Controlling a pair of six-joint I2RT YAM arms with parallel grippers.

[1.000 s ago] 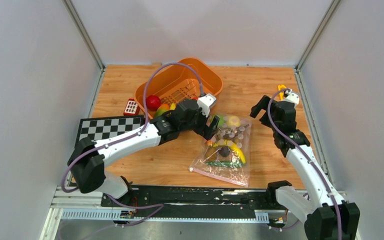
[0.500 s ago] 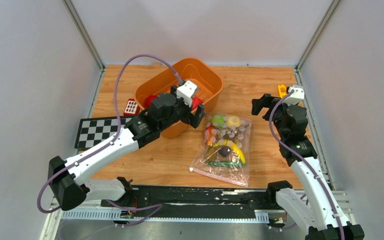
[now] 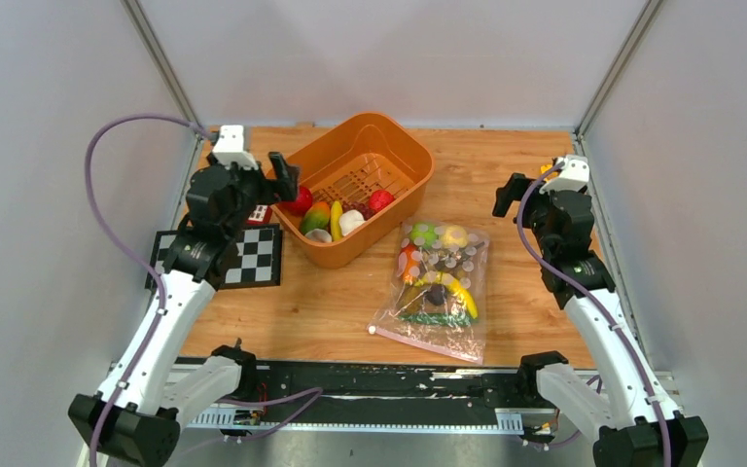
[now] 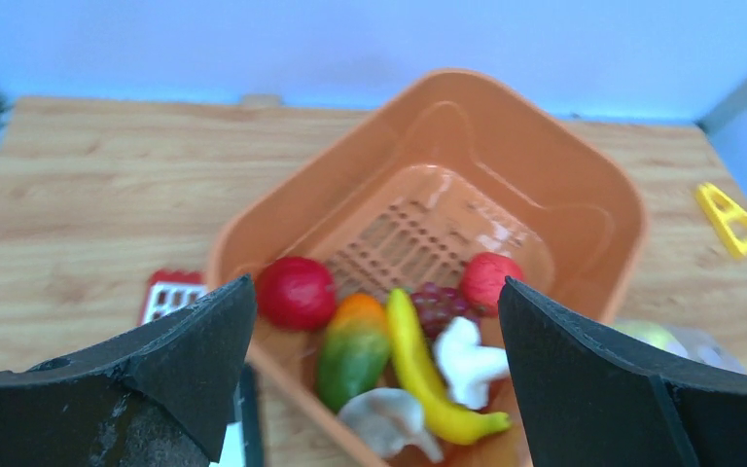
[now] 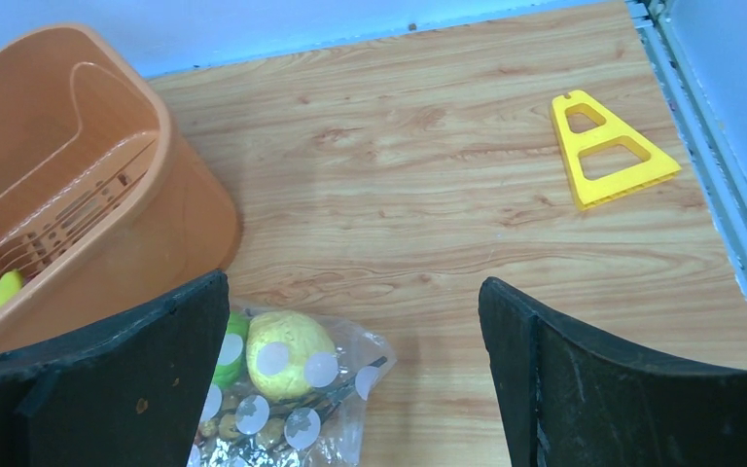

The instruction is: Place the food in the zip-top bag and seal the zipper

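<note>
Picking the next piece is best done from straight above, one item (the mango (image 3: 316,216), say) being singled out of the food (image 4: 418,360) lying in the orange basket (image 3: 418,156). The left gripper (image 3: 274,183) is held spread and empty at the basket's left rim, arm reared high. Rightwards, the zip-top bag (image 3: 438,282) is laid flat, partly filled, zipper (image 3: 426,343) nearest the bases. The right gripper (image 3: 523,195) is likewise held wide, empty, arm raised.

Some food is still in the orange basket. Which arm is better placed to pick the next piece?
Left. The left gripper, open, faces the basket, banana and mango framed between its fingers. The right gripper, also open, sits beyond the bag.
</note>
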